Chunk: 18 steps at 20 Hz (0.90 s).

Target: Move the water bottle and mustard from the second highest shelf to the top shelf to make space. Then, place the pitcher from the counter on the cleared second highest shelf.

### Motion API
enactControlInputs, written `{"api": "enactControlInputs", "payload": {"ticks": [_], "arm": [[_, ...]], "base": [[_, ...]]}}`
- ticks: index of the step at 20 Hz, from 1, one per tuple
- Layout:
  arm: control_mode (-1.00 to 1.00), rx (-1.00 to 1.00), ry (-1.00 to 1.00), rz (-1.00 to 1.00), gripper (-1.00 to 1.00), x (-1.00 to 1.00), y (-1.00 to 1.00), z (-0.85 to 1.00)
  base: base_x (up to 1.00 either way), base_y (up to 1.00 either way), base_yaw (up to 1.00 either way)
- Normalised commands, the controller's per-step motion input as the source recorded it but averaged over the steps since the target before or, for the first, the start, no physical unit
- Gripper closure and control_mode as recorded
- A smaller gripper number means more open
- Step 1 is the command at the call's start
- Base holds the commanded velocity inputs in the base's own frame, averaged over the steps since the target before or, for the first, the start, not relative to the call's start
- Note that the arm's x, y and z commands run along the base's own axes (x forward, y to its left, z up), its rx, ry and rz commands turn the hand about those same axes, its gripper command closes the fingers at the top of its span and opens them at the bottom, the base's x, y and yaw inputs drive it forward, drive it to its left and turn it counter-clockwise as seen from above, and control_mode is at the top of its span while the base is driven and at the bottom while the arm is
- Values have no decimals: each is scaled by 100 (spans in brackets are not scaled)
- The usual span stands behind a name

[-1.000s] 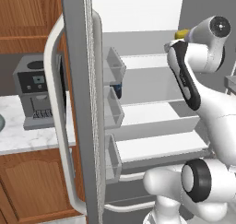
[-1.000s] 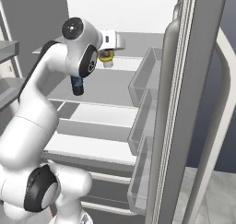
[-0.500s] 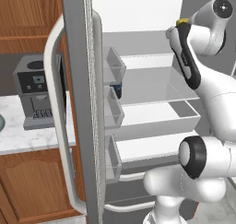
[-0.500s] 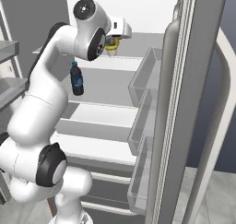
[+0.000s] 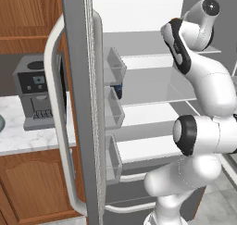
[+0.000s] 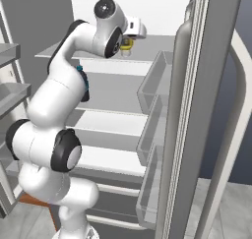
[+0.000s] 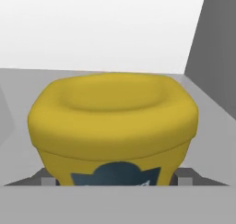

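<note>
The gripper (image 6: 129, 42) was clamped on the mustard (image 6: 126, 45), holding it just over the top shelf (image 6: 64, 51) at about 12 o'clock in the right base view (yellow cap and dark label close up in the hand view). The water bottle (image 6: 83, 83) stood on the second highest shelf (image 6: 113, 93), behind the arm.

The mustard (image 7: 113, 126) sits close up at the centre, its broad yellow cap dished on top and the top edge of its dark label patch showing just beneath. Two small grey finger tips (image 7: 47, 180) flank its lower sides, tight against it. Behind the mustard lie a flat grey shelf (image 7: 27, 80), a white back wall (image 7: 101, 25), and a grey side wall (image 7: 216, 57) to its right.
</note>
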Motion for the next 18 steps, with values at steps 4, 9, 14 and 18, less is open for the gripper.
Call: {"api": "enactControlInputs", "payload": {"ticks": [4,9,14,18], "arm": [[-100,0,0,0,100,65,0,-19],[-100,0,0,0,100,60,0,-18],[-100,0,0,0,100,58,0,-17],[-100,0,0,0,100,58,-2,-14]], "base": [[0,0,0],[0,0,0],[0,0,0],[0,0,0]]}}
